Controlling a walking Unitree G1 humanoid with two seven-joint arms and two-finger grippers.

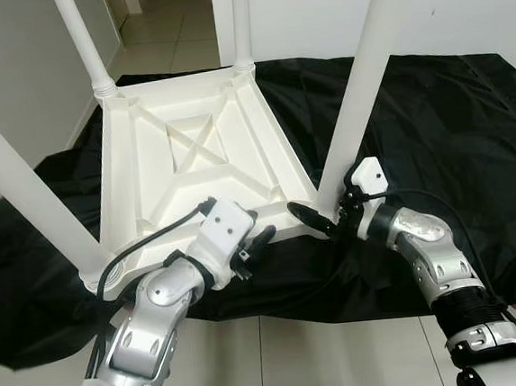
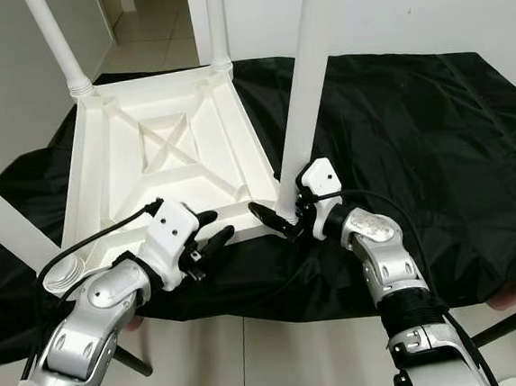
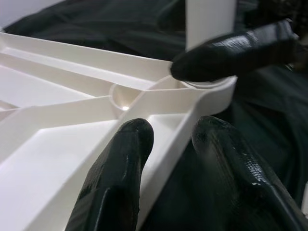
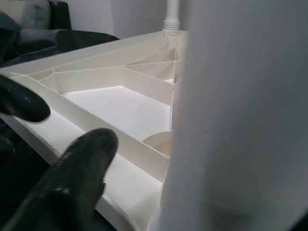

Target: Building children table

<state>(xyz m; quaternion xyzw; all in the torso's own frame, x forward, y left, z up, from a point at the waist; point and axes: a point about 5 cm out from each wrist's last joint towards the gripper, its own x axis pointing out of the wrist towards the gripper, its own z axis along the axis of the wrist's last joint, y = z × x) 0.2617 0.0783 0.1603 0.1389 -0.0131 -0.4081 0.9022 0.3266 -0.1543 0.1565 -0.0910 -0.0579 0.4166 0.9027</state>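
Nearest the camera, the left end effector straddles the near rim of the upturned children table on black cloth, fingers parted, gripping nothing. At the table's near right corner, the right end effector brackets the leg, clamped or not I cannot tell. A sideways push could tilt that leg in its socket or slide the table across the cloth.

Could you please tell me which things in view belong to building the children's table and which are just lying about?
Belonging to the job:
- upturned white tabletop
- near-right leg at the right claw
- three other white legs, e.g.
- left claw astride the tabletop's near rim

Just lying about:
- black sheet under the table
- tiled floor
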